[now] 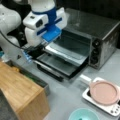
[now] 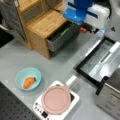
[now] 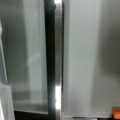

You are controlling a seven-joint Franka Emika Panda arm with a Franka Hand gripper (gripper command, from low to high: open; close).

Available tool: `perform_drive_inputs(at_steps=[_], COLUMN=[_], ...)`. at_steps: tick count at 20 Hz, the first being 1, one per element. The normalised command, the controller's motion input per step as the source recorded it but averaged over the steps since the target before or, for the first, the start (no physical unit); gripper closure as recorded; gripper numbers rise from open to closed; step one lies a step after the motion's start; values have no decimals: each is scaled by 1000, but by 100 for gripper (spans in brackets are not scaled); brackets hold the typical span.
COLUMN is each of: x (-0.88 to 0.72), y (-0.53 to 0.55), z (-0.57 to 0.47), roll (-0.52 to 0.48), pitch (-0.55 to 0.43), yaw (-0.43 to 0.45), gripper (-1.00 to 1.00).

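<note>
In a front view, at the left, a wooden cabinet (image 1: 21, 92) stands on the grey table (image 1: 67, 97). Next to its right hangs the gripper (image 1: 41, 48), below the white-and-blue wrist housing. It is over the left end of the open oven door (image 1: 58, 66). The fingertips are hidden behind the housing; whether they stand apart or together cannot be told.

The oven door lies flat, hinged down in front of the toaster oven (image 1: 97, 37). Its handle (image 1: 48, 71) is a dark bar along the outer edge. The long axis of the handle runs from the view's left toward its lower right, across the line of the gripper's approach. The handle lies just below and in front of the gripper, toward the view's bottom. In the wrist view the handle (image 3: 53, 60) appears as a dark vertical bar with a bright metal strip beside it, with door glass on its left.

Farther right are the oven knobs (image 1: 95, 51), then a pink pan (image 1: 103, 92) on a white cooker (image 1: 112, 108).

In a front view, a teal bowl (image 2: 21, 75) holds a carrot (image 2: 28, 82).

No brand, label or legible writing shows in any view.
</note>
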Motion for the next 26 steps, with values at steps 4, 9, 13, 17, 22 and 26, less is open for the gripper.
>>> perform_drive_inputs(at_steps=[4, 9, 13, 17, 22, 26], x=[88, 337, 620, 916, 1000, 1000], y=[-105, -330, -475, -413, -366, -435], z=[37, 55, 105, 130, 131, -61], roll=[160, 176, 139, 95, 34, 64], pitch=[77, 81, 112, 201, 271, 230], yaw=[79, 3, -7, 21, 61, 86], gripper=[-100, -100, -100, -100, -100, -100])
